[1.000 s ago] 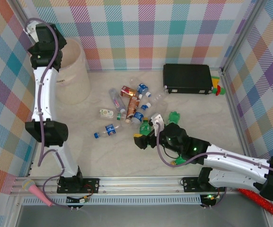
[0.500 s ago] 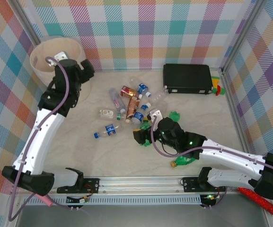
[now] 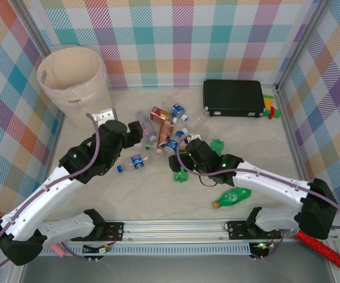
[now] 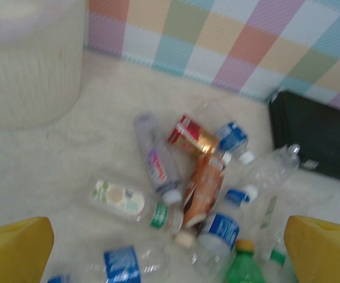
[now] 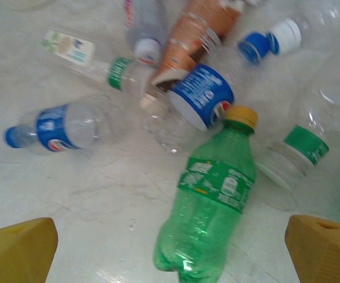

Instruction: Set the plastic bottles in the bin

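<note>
Ahead of the right jaws, green bottle [image 5: 211, 194] (lying flat), both pairs spread, empty.

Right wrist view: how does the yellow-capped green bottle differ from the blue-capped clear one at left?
The green bottle is green-tinted with a green label and yellow cap; the clear bottle has a blue label and blue cap. The green bottle's cap points up-frame, the clear bottle's leftward. Both lie on their sides.

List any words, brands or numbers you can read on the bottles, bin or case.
No text is legible.
green bottle: label print blurred.
blue-labelled bottle: white print and a round emblem, blurred.
bin: small dark mark, too small to read.
black case: no lettering visible.
</note>
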Controlling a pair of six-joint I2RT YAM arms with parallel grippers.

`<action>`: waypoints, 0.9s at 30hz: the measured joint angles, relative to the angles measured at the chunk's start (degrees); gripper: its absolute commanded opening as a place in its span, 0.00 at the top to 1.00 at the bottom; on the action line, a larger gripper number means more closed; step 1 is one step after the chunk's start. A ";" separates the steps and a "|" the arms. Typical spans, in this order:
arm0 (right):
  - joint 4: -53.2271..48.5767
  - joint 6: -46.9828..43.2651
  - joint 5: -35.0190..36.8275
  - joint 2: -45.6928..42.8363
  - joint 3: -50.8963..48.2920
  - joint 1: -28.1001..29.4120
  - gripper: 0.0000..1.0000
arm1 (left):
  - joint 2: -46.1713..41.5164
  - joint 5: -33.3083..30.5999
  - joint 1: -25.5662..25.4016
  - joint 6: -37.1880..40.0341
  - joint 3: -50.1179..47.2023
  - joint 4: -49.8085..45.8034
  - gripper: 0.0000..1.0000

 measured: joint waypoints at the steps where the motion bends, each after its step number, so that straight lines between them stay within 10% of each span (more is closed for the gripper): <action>1: -0.44 0.61 -0.76 1.29 0.13 -0.70 0.01 | -0.96 0.02 -0.11 -1.18 -1.79 -0.66 0.00; 27: -1.57 12.59 -9.03 25.18 4.33 -4.42 0.29 | -15.32 2.40 -0.26 -6.80 -13.92 -3.37 0.00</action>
